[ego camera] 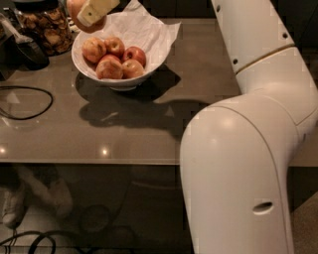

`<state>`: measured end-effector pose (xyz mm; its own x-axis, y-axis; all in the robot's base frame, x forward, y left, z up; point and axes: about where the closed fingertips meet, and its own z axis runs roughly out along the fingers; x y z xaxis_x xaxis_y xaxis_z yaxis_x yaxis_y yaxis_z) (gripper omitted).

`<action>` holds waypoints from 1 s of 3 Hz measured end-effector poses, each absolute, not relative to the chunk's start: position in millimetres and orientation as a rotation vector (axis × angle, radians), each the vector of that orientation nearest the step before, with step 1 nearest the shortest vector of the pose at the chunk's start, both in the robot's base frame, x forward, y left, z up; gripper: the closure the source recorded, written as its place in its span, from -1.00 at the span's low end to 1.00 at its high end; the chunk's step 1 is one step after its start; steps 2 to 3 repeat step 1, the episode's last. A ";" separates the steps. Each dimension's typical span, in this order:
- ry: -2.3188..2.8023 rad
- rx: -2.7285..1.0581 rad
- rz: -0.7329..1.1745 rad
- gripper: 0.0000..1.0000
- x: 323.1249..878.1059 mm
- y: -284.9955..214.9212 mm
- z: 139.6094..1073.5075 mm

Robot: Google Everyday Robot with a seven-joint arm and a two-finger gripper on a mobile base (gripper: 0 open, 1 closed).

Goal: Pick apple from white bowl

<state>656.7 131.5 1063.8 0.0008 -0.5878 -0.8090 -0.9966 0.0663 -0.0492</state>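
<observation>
Jaws look clamped on the apple (74,10): from my station I see one pale yellowish finger (98,9) of the gripper (92,14) pressed flat across its front, while the other finger is hidden behind the fruit. The apple hangs at the top edge of the camera view, clear of the white bowl (134,82) and above its far left rim, with only its lower, reddish-orange part showing. The gripper comes in from the top of the view, and its wrist is cut off there. On my right the arm (248,163) fills the view: a thick white link rises from the bottom edge to a rounded joint, and a second link climbs from there and leaves at the top. Five smaller apples (109,67) lie bunched together in the bowl, the deepest red one (135,53) on the right of the group. Crumpled white paper (149,30) lines the bowl and spills over its far right rim. The bowl stands on a grey-brown table (124,134), where the arm throws a dark shadow (139,111) just in front of it. A glass jar (47,27) of brown snacks stands just left of the bowl, with a dark rounded object (30,49) that I cannot identify in front of it. A black cable (25,101) loops on the table's left side. Below the table's edge I make out pale shoes (15,208) and more cables (30,243) on the floor.
</observation>
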 end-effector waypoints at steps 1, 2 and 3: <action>1.614 -1.633 0.774 1.00 634.2 132.8 1078.7; 1.614 -1.633 0.774 1.00 634.2 132.8 1078.7; 1.614 -1.633 0.774 1.00 634.2 132.8 1078.7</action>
